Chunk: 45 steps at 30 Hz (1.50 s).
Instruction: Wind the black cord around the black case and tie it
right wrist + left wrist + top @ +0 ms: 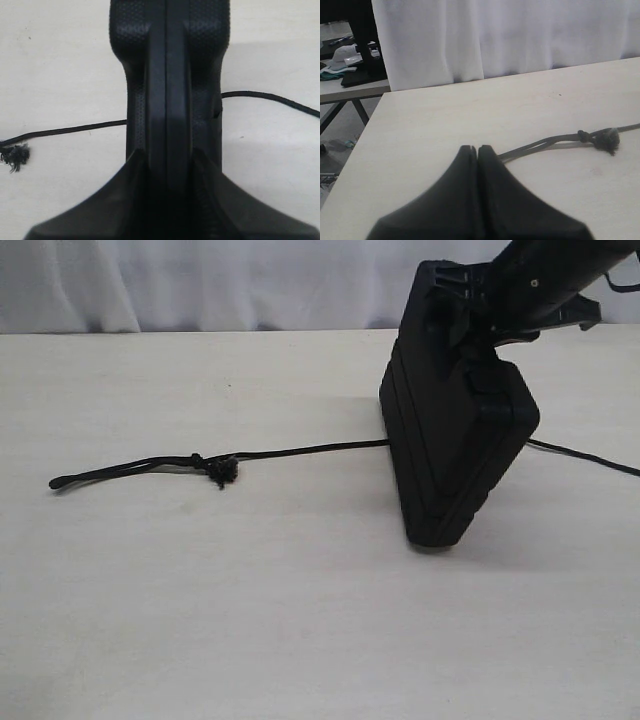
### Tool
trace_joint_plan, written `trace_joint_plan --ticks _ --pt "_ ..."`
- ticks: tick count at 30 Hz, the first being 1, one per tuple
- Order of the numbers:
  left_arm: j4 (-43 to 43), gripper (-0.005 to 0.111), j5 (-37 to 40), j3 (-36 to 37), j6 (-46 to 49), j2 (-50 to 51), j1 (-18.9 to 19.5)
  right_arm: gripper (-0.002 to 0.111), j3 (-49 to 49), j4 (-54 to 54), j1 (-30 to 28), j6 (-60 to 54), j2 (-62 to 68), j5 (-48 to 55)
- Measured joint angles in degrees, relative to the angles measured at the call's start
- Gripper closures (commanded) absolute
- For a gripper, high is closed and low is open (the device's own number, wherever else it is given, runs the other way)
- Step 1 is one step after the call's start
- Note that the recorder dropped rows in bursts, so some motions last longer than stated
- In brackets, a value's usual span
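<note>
Black case (455,440), clamped in right gripper (167,155), stands across black cord (300,450).

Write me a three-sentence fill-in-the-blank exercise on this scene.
The right gripper holds the case; the left gripper holds ____. In the exterior view, the knot in the cord lies ____ of the case. The left gripper's jaws are ____.
Missing words: nothing; left; shut.
</note>
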Motion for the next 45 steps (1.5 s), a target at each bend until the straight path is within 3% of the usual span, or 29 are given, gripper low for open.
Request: trace_joint_plan --ticks 20,45 --pt "0.0 0.107 0.0 0.0 0.0 0.0 0.0 0.104 -2.5 -7.3 -0.3 0.6 -0.9 7.6" --pt "0.0 0.107 0.0 0.0 0.0 0.0 0.0 0.104 -2.5 -7.2 -0.3 0.3 -0.6 7.7"
